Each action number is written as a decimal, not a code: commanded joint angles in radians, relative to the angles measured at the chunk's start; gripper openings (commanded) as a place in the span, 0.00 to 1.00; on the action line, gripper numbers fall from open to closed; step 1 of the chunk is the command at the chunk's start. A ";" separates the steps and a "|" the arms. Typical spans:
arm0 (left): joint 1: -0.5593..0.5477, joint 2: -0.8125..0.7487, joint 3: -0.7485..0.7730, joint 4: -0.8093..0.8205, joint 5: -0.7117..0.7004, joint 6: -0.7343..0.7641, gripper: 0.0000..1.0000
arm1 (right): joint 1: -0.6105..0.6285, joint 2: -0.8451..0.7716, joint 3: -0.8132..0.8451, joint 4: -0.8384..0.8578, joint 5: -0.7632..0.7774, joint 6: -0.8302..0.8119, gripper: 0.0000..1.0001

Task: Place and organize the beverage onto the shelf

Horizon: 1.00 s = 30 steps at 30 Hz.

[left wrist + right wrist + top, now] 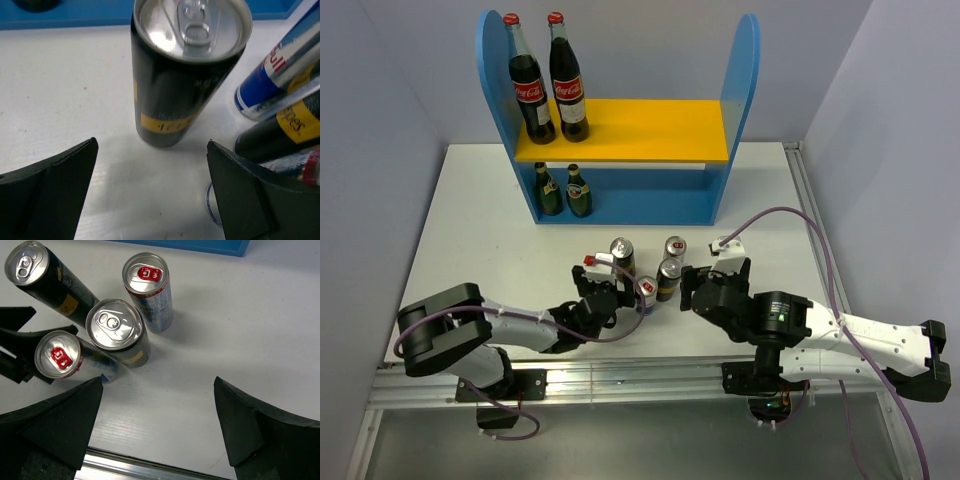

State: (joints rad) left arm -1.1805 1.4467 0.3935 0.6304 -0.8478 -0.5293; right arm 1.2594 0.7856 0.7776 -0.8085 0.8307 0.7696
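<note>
- Left wrist view puts one dark can [170,95] dead ahead of the left hand [152,147], just beyond its fingertips and centred in the gap. The fingers stand wide apart and hold nothing.
- That can stands upright on the worktop [65,90], long axis vertical, so a level squeeze from both sides should suit it. I judge the left arm the nearer one.
- Just right of the hand's line crowd a slim can [272,75] and a second dark can [290,125], which the right finger could brush.
- Right hand [159,385] is also spread and empty, raised over the group, with the cans ahead and to its left.
- Dark can: black, yellow band, silver lid. Slim can: blue and silver.
- Far ahead of both hands stands the shelf [742,80], with the green bottles [579,190] on its lower tier.
</note>
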 commanded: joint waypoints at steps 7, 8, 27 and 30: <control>0.087 0.128 0.137 0.153 0.088 0.092 0.96 | 0.018 -0.017 0.008 -0.003 0.045 0.022 0.99; 0.094 0.136 0.151 0.160 0.099 0.095 0.96 | 0.017 -0.017 0.008 -0.001 0.045 0.022 0.99; 0.157 0.190 0.249 0.047 0.108 0.104 0.00 | 0.021 -0.016 0.008 0.008 0.039 0.008 0.99; 0.154 0.120 0.307 -0.105 0.079 0.115 0.00 | 0.021 -0.017 0.008 0.005 0.041 0.010 0.99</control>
State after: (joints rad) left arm -1.0245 1.6550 0.6285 0.6430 -0.7383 -0.4271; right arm 1.2720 0.7803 0.7776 -0.8085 0.8310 0.7689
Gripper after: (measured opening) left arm 0.625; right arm 0.991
